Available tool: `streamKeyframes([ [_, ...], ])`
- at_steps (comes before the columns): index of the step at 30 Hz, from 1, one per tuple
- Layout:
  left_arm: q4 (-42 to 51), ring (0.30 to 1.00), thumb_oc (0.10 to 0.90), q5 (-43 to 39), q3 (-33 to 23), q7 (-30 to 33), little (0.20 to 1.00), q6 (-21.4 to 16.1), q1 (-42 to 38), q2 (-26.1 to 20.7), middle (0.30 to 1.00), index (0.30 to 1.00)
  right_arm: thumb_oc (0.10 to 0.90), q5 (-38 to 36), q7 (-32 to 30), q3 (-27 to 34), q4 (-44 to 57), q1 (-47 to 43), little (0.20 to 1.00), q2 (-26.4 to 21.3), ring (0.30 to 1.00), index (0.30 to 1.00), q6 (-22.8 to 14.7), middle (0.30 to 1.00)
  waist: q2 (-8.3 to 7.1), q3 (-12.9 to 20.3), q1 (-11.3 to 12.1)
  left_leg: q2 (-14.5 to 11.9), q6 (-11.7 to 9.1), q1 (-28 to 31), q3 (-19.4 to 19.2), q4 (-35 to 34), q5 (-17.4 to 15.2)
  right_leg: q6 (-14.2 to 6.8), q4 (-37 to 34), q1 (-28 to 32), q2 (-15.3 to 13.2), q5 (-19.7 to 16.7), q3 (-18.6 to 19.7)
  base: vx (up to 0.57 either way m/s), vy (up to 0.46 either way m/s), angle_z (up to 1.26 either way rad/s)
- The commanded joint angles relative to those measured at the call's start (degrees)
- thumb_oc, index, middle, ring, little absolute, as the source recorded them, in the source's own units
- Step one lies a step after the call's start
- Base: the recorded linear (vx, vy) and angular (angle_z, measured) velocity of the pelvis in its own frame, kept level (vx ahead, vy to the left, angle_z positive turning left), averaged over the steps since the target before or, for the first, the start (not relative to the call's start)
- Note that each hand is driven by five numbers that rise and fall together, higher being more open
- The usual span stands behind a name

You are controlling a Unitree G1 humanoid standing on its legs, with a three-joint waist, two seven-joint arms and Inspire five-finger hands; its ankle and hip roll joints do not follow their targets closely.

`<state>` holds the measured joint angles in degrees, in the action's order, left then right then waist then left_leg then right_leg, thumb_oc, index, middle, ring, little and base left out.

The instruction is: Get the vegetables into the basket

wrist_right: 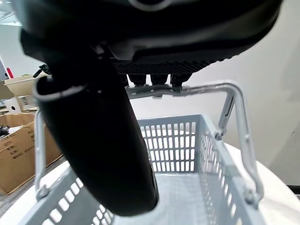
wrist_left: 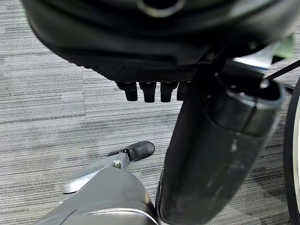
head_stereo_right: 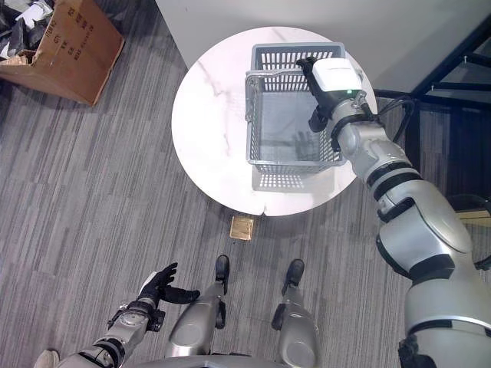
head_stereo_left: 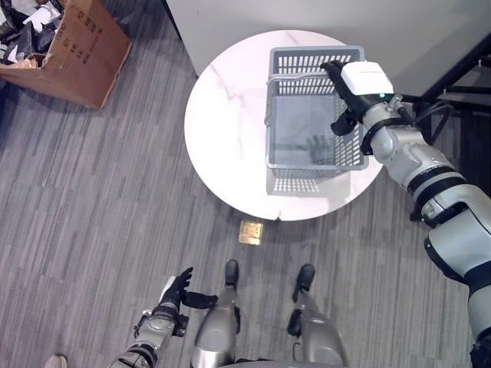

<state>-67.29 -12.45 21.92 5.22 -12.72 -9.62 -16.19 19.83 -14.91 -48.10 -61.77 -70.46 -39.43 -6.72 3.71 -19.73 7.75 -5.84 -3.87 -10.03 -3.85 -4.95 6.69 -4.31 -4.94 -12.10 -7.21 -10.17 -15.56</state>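
Basket [head_stereo_left: 314, 115] on round counter [head_stereo_left: 222, 123], right of centre, toward 2 o'clock; looks empty. No vegetables seen.

Right hand [head_stereo_left: 357, 84] over basket's right rim by handle [wrist_right: 187, 90]; whether fingers [wrist_right: 152, 79] grip it is unclear.

Left hand [head_stereo_left: 178, 290] low, relaxed, idle.

Step judged: hand at basket, grip unclear. Next: make sure right hand has basket's handle.

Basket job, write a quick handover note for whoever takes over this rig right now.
Right robot hand: over the grey basket, fingers at its handle; whether they grip it is unclear.
Left robot hand: lower than the right hand, fingers relaxed, holding nothing.
Basket stands on the round white table and looks empty.
Done: no vegetables loaded.
Left: find the vegetables and put them in. A cardboard box sits on the floor.
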Motion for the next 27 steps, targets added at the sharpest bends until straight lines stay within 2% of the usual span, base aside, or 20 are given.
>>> streamKeyframes([
  [1, -2.5, 1.000, 0.900, 0.4, 5.3, 1.5, 1.000, 0.1, 1.1, -2.9, 1.000, 1.000, 0.400, -2.5, -0.3, -3.4, -5.5, -8.2, 0.300, 0.5, 0.300, 0.300, -0.6, 0.300, -2.14, 1.8, 1.2, 0.3, -3.3, -0.5, -2.0, -0.1, 1.4, -4.6, 2.7, 1.2, -3.5, 2.0, 4.6, 0.01, -0.003, 0.03],
  [5, -1.7, 1.000, 0.900, 0.8, 5.7, 1.2, 1.000, 0.1, 1.2, -2.5, 1.000, 1.000, 0.400, -2.9, 0.6, -1.5, -9.9, -3.8, 0.300, -0.7, 0.300, 0.300, -0.5, 0.300, -1.61, 1.8, 1.7, 0.8, -3.2, -0.4, -1.7, -0.1, 1.4, -4.7, 2.5, 1.7, -3.7, 2.0, 4.1, 0.01, 0.007, 0.06],
  [17, -2.1, 1.000, 0.900, 3.9, 5.9, 0.4, 1.000, 0.6, 1.3, -1.6, 1.000, 1.000, 0.400, -3.0, 2.4, 2.3, -10.5, 4.9, 0.300, -2.7, 0.300, 0.300, -0.9, 0.300, -1.64, 1.4, 0.9, 1.0, -2.9, 0.4, -1.9, -0.1, 0.8, -4.9, 2.4, 2.1, -4.0, 1.9, 4.7, 0.00, 0.004, 0.04],
  [19, -2.1, 1.000, 0.900, 3.9, 5.4, 0.2, 1.000, 0.8, 1.4, -1.6, 1.000, 1.000, 0.400, -3.7, 2.8, 2.4, -7.5, 6.4, 0.300, -3.2, 0.300, 0.300, -1.3, 0.300, -1.86, 1.5, 0.6, 1.0, -2.8, 1.0, -2.0, -0.1, 0.5, -4.9, 2.5, 2.4, -4.0, 2.0, 4.9, 0.00, 0.021, -0.01],
  [20, -2.1, 1.000, 0.900, 4.1, 4.9, -0.1, 1.000, 0.9, 1.7, -1.6, 1.000, 1.000, 0.400, -3.7, 3.1, 2.1, -1.7, 7.7, 0.300, -4.8, 0.300, 0.300, -1.7, 0.300, -2.13, 1.8, -0.1, 1.0, -2.7, 1.6, -2.3, -0.1, 0.2, -4.9, 2.7, 2.7, -4.0, 2.1, 5.1, 0.01, 0.025, -0.03],
  [21, -2.1, 1.000, 0.900, 4.1, 4.9, -0.1, 1.000, 0.9, 1.7, -1.6, 1.000, 1.000, 0.400, -3.7, 3.1, 2.2, -1.7, 7.8, 0.300, -4.8, 0.300, 0.300, -1.7, 0.300, -2.13, 1.8, -0.1, 1.0, -2.7, 1.6, -2.3, -0.1, 0.2, -4.9, 2.7, 2.7, -4.0, 2.1, 5.1, 0.01, 0.050, -0.03],
  [22, -2.1, 1.000, 0.900, 4.5, 4.0, -0.4, 1.000, 1.2, 2.1, -1.6, 1.000, 1.000, 0.400, -3.8, 3.5, 2.5, 6.7, 9.3, 0.300, -7.2, 0.300, 0.300, -2.1, 0.300, -2.63, 2.0, -1.1, 1.0, -2.6, 2.3, -2.5, -0.1, -0.2, -5.0, 2.9, 2.8, -4.1, 2.1, 5.5, 0.00, 0.036, -0.03],
  [25, -2.5, 1.000, 0.900, 4.8, 2.8, -0.9, 1.000, 1.6, 2.6, -1.5, 1.000, 1.000, 0.400, -4.0, 3.9, 4.1, 16.3, 12.2, 0.300, -10.2, 0.300, 0.300, -2.7, 0.300, -3.20, 2.3, -2.3, 0.9, -2.5, 3.2, -3.2, -0.1, -0.6, -5.1, 3.3, 3.1, -4.1, 2.2, 6.0, 0.01, 0.031, -0.08],
  [26, -2.5, 1.000, 0.900, 5.1, 1.8, -1.0, 1.000, 1.7, 2.9, -1.5, 1.000, 1.000, 0.400, -4.1, 4.3, 5.5, 21.8, 14.3, 0.300, -12.0, 0.300, 0.300, -2.9, 0.300, -3.47, 2.5, -3.0, 0.9, -2.4, 3.8, -3.5, -0.1, -0.9, -5.1, 3.3, 3.2, -4.2, 2.3, 6.3, 0.03, 0.065, -0.22],
  [27, -2.9, 1.000, 0.900, 5.6, 0.1, -1.4, 1.000, 2.2, 3.3, -1.4, 1.000, 1.000, 0.400, -5.1, 5.1, 9.8, 31.3, 20.0, 0.300, -15.2, 0.300, 0.300, -3.9, 0.300, -3.91, 3.2, -4.3, 0.9, -2.3, 5.2, -4.3, -0.1, -1.6, -5.2, 3.7, 3.8, -4.2, 2.4, 6.8, 0.03, 0.051, -0.23],
])
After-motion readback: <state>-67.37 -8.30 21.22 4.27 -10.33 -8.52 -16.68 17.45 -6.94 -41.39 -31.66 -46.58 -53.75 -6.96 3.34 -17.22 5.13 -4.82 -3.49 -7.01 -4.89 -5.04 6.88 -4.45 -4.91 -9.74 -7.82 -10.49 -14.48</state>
